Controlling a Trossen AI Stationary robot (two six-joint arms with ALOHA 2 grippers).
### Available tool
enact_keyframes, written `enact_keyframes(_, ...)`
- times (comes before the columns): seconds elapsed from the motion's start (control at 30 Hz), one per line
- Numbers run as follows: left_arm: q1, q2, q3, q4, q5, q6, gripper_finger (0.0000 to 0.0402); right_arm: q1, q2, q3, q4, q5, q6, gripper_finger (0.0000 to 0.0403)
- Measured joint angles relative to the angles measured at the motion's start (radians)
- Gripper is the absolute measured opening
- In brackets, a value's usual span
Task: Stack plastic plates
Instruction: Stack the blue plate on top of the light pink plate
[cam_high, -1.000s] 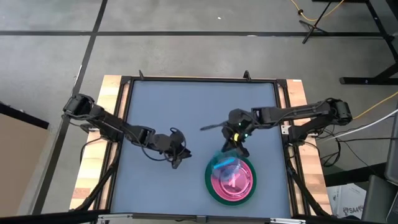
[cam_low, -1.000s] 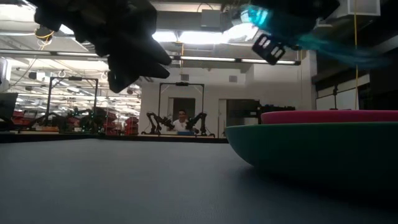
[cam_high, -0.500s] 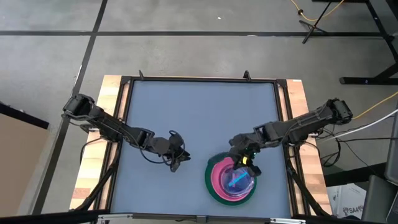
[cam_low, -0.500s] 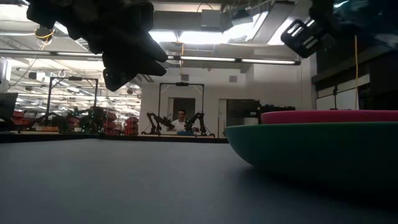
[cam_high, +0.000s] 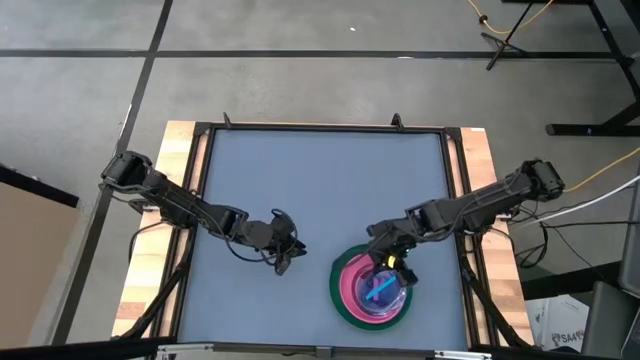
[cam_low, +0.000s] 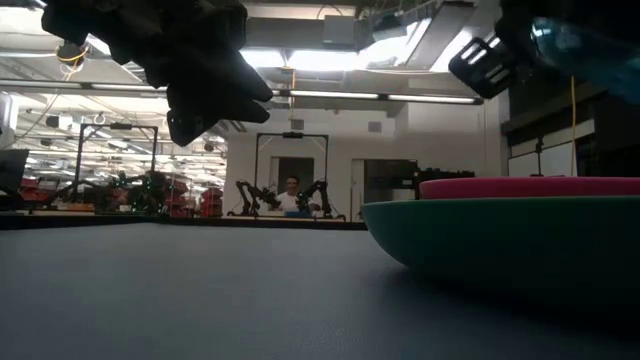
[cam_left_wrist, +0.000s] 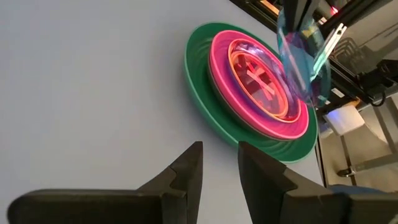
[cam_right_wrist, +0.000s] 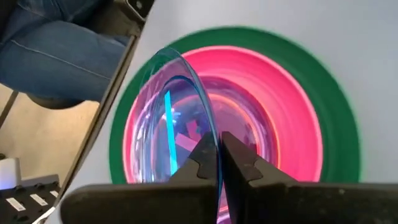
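Observation:
A stack stands on the table near its near right corner: a large green plate (cam_high: 341, 303), an opaque pink plate (cam_left_wrist: 219, 59) in it, and a small translucent pink plate (cam_left_wrist: 258, 78) on top. My right gripper (cam_high: 392, 262) is at the stack's far side, shut on a small translucent blue plate (cam_high: 381, 291) that it holds tilted over the stack. My left gripper (cam_high: 285, 252) hovers open and empty over bare table, left of the stack. No dark grey plate shows. My right gripper pinches the blue plate's rim (cam_right_wrist: 210, 138) between its two fingers, coming from the table's right side and slanting down. The plate is steeply tilted over the pink plates (cam_left_wrist: 301, 56). Whether its low edge touches them, I cannot tell.
The grey tabletop (cam_high: 320, 180) is bare across its far and left parts. A black frame rail (cam_high: 460, 200) runs along the table's right edge, close to the stack. A person in jeans (cam_right_wrist: 56, 43) is just beyond the near edge. Another person (cam_low: 291, 190) is far off in the room.
My right gripper carried the blue plate toward the near edge and down, from beyond the stack's far rim to over the pink plates. It has stayed nearly still for the last half second. It has stayed shut on the plate.

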Motion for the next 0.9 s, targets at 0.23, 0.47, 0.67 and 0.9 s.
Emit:
enact_keyframes(0.23, 0.0, 0.0, 0.0, -0.002, 0.0, 0.0, 0.0094, 0.0, 0.092, -0.001, 0.004, -0.012, 0.0, 0.0)
enact_keyframes(0.47, 0.0, 0.0, 0.0, -0.002, 0.0, 0.0, 0.0094, 0.0, 0.143, -0.001, 0.004, -0.015, 0.0, 0.0)
enact_keyframes(0.67, 0.0, 0.0, 0.0, -0.002, 0.0, 0.0, 0.0094, 0.0, 0.153, -0.001, 0.004, -0.013, 0.0, 0.0)
enact_keyframes(0.9, 0.0, 0.0, 0.0, -0.003, 0.0, 0.0, 0.0094, 0.0, 0.153, -0.001, 0.004, -0.002, 0.0, 0.0009)
